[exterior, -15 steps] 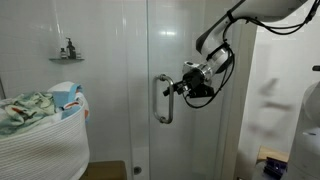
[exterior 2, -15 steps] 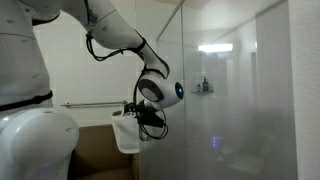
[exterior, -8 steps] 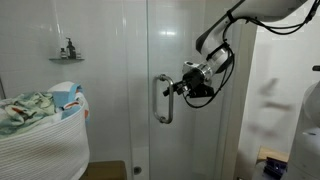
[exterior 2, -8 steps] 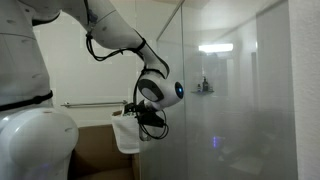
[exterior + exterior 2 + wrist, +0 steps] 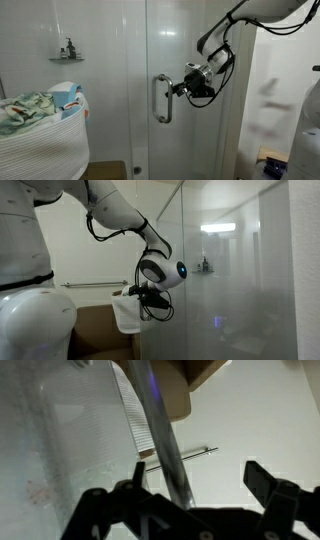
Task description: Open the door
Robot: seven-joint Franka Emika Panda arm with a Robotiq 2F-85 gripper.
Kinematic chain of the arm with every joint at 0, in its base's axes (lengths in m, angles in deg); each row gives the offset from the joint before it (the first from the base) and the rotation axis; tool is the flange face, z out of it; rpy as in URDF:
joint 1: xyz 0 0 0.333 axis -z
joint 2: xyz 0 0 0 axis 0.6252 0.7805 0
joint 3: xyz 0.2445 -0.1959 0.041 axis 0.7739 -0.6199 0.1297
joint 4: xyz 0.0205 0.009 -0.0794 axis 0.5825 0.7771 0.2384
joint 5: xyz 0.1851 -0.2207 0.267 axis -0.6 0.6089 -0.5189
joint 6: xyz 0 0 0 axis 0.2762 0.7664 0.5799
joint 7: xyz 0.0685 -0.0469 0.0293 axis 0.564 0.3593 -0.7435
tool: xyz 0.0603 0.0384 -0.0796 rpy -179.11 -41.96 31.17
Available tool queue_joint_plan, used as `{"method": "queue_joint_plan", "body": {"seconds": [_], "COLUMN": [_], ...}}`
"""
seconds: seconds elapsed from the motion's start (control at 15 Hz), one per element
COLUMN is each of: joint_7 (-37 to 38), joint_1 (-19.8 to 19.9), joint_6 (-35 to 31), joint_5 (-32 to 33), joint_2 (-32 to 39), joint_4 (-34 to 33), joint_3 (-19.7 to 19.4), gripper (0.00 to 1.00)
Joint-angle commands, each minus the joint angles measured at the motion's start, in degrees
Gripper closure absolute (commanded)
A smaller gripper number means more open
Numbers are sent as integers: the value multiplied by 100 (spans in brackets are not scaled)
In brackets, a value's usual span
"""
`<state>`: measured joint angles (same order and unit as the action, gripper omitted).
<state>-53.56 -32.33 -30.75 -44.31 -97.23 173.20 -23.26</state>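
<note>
One tall glass door [image 5: 195, 140] stands in the middle of the bathroom in an exterior view. It is clear, so you can see right through it to the white tiles behind. It has no frame, and it goes from the bottom of the picture to the top. A shiny silver handle [image 5: 162, 98] is fixed near the door's edge. The handle is a straight bar that stands up and down, about halfway up the glass.

The robot's arm [image 5: 215, 35] reaches down from the top corner of that view. Its gripper [image 5: 175, 88] is right at the top part of the handle. In the wrist view, the two black fingers [image 5: 258, 475] are spread wide apart, and the silver bar runs between them. The bar is closer to one finger than to the other. I cannot tell if a finger touches it.

Some other things are near the door. A white basket [image 5: 40, 140] full of cloths sits by the tiled wall. A small shelf [image 5: 67, 55] hangs above it. The white basket stands behind the gripper in an exterior view.
</note>
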Motion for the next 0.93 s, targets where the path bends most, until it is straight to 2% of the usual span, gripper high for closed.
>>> {"method": "queue_joint_plan", "body": {"seconds": [0.0,0.53,0.87], "joint_7": [-84,64,401], "joint_1": [149,393,502], "joint_6": [-200,-301,-199], "joint_5": [10,232,655], "joint_2": [-28,-281,-800], "joint_4": [-4,12,68], "joint_3": [54,-61,-53], "gripper": [0,0,0]}}
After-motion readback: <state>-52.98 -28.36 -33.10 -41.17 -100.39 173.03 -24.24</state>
